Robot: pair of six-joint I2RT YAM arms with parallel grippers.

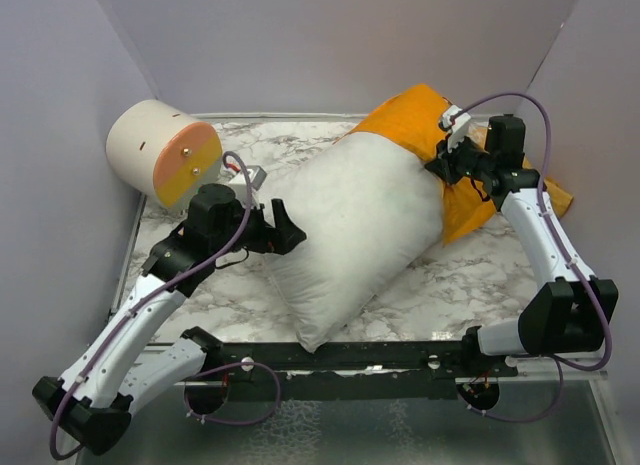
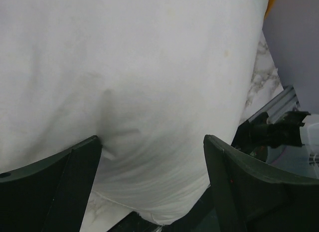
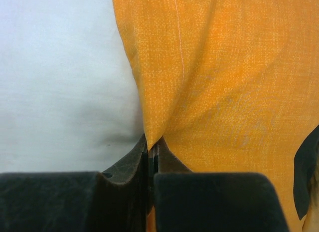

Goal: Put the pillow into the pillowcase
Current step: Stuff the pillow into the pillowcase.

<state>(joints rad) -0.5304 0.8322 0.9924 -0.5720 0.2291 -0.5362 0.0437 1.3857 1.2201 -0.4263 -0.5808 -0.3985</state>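
Note:
The plump white pillow lies slantwise across the marble table, its far end tucked inside the orange pillowcase at the back right. My right gripper is shut on the pillowcase's open edge, pinching a fold of orange cloth right beside the pillow. My left gripper stands open at the pillow's left side, its dark fingers spread on either side of the bulging white fabric without squeezing it.
A cream cylinder with an orange end lies at the back left, close behind my left arm. A black rail runs along the table's near edge. Grey walls close in the back and both sides.

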